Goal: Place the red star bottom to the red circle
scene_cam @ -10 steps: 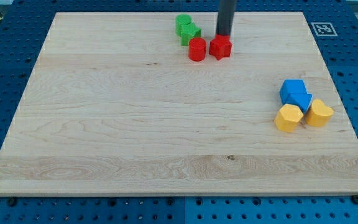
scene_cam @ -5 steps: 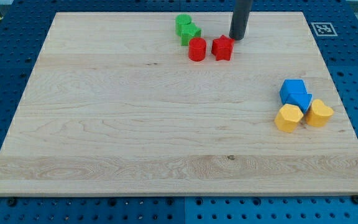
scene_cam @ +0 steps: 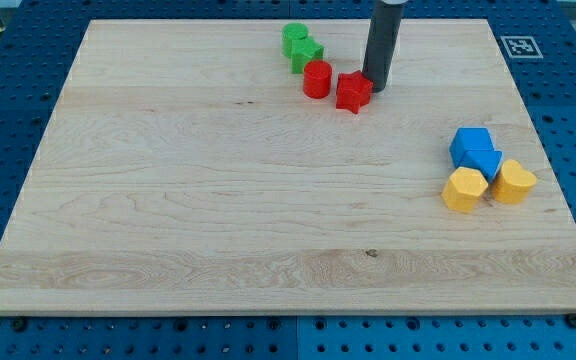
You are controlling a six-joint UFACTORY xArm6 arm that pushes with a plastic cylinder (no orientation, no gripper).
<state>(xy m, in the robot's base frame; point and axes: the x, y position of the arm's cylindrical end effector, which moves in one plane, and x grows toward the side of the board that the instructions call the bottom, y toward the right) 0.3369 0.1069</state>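
The red star (scene_cam: pixel 353 91) lies near the view's top centre of the wooden board (scene_cam: pixel 218 200). The red circle (scene_cam: pixel 317 78) stands just to its upper left, a small gap between them. My tip (scene_cam: pixel 376 87) is at the star's right edge, touching or nearly touching it. The dark rod rises from there out of the view's top.
Two green blocks (scene_cam: pixel 299 46) sit together just above and left of the red circle. At the view's right, two blue blocks (scene_cam: pixel 475 149) and two yellow blocks (scene_cam: pixel 465 189), (scene_cam: pixel 514 182) form a tight cluster.
My tip moved from above the star to its right side, then level toward the view's bottom. The red star shifted a little down and to the left, closer to the circle's lower right.
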